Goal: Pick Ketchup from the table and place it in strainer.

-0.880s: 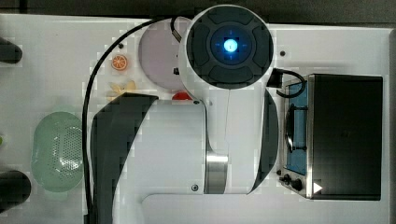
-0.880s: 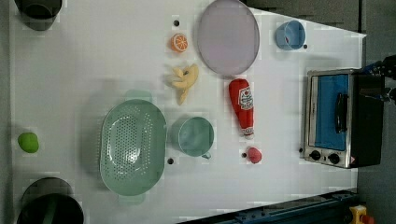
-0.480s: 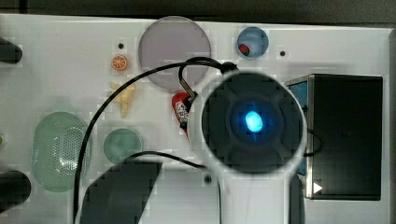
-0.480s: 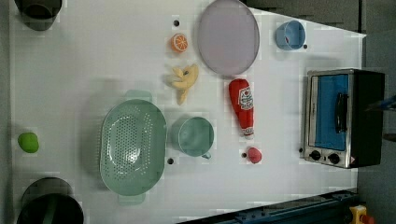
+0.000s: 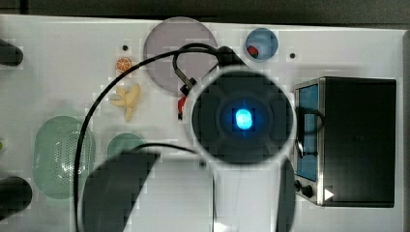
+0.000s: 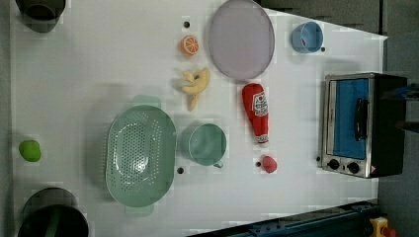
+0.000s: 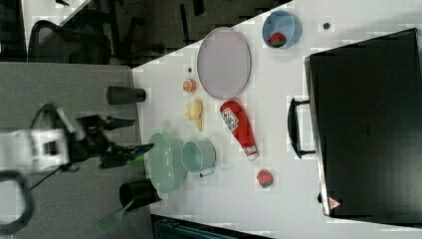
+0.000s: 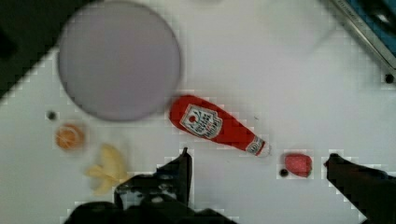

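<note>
Since the earlier top view, the arm's wrist has travelled from near the plate down the picture and now hangs over the ketchup, hiding most of it from above. Its jaws stand wide apart, with nothing between them; in the wrist view the gripper has the bottle just ahead of its fingers, but the spread must still turn for a grasp across the body. The ketchup lies flat on the tabletop, apart from everything, cap toward the strawberry, base near the plate. The strainer sits well apart, past the cup, empty and open upward, ready to receive it. Descent likely comes next.
</note>
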### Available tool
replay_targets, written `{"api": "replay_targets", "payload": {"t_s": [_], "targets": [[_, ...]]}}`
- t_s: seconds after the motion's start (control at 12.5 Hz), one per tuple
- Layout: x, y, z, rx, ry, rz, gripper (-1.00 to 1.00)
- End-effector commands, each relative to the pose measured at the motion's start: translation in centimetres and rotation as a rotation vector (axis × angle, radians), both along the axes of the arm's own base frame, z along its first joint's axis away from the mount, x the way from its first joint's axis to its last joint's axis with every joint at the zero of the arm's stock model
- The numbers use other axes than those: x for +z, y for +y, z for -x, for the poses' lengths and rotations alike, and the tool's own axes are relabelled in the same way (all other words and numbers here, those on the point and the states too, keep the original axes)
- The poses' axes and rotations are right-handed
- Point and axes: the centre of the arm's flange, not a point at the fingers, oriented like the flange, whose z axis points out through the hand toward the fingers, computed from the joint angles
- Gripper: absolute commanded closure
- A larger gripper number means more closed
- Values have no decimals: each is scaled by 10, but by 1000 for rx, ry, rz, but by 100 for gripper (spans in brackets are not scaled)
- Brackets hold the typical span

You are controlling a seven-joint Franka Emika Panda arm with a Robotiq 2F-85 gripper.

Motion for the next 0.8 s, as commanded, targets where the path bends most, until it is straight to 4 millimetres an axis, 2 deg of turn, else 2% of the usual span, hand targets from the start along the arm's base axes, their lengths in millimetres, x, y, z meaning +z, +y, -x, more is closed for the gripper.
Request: {"api": "replay_targets", "payload": {"t_s": [0.08,0.4,0.8], "targets": [[-91,5,-18,227,135,-22,-100],[-157,16,-30,532,106,-34,-100],[-244,23,-29,803,79,-48,-100]]}}
